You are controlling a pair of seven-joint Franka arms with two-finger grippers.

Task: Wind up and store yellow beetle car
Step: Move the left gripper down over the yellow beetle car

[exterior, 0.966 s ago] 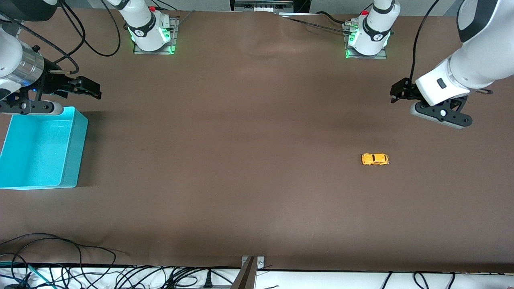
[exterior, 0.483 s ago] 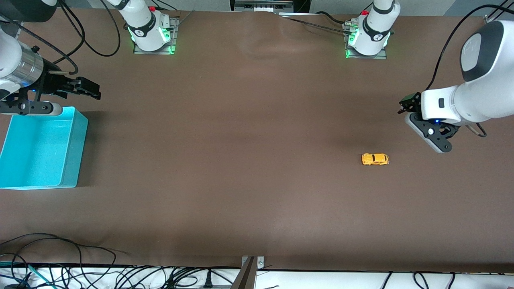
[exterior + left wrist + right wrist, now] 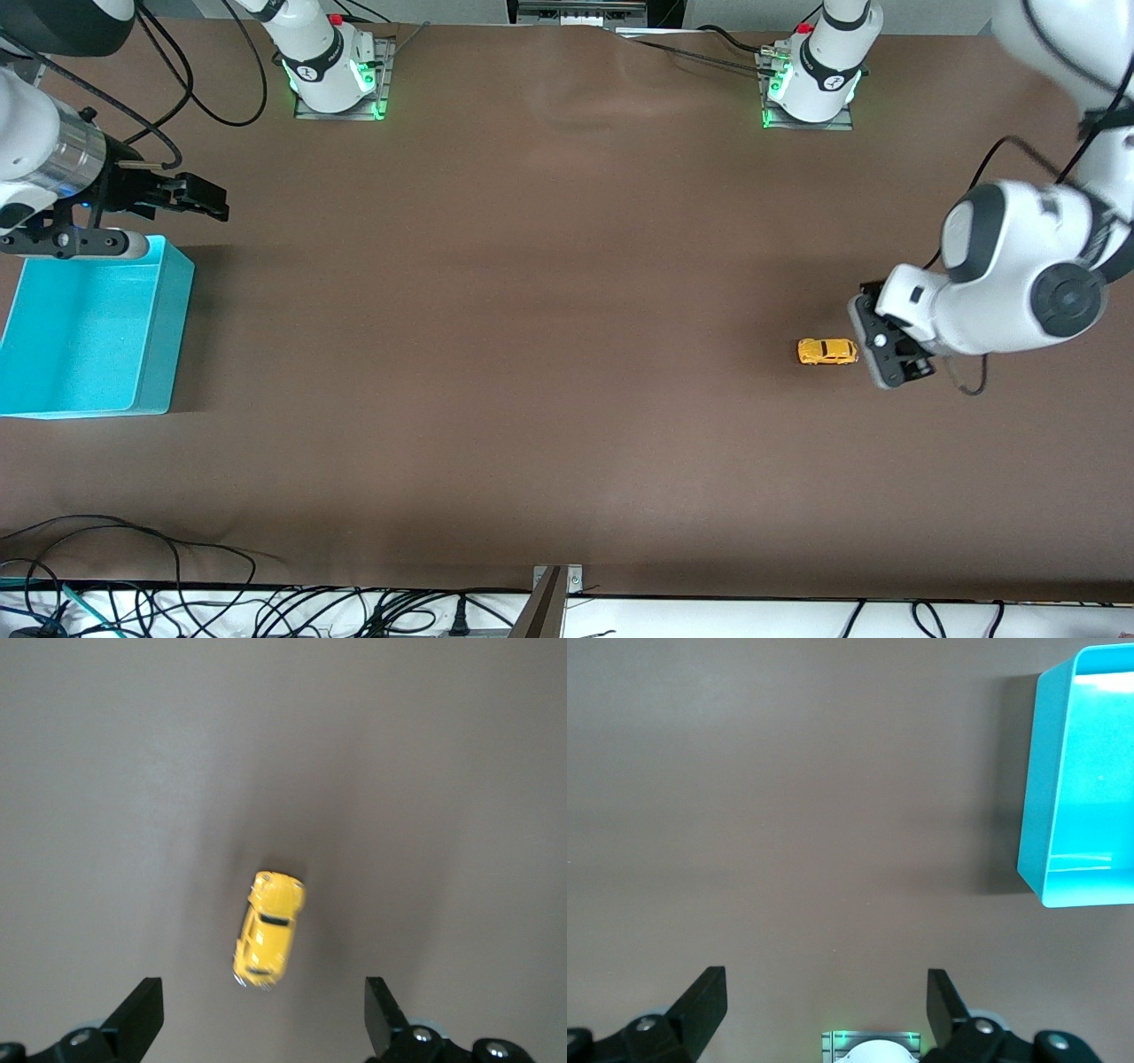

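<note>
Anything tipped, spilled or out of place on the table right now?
Nothing stands out. The yellow beetle car sits upright on its wheels on the table, with the open left gripper above it. The teal bin stands upright, empty, at the right arm's end, where the open right gripper waits.

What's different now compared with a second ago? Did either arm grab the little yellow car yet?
Not yet. The left gripper swung down toward the front camera and now hovers open over the yellow beetle car, fingers apart, not touching it. The car sits where it was. The right gripper barely shifted, waiting open beside the turquoise bin, which stayed put and holds nothing.
</note>
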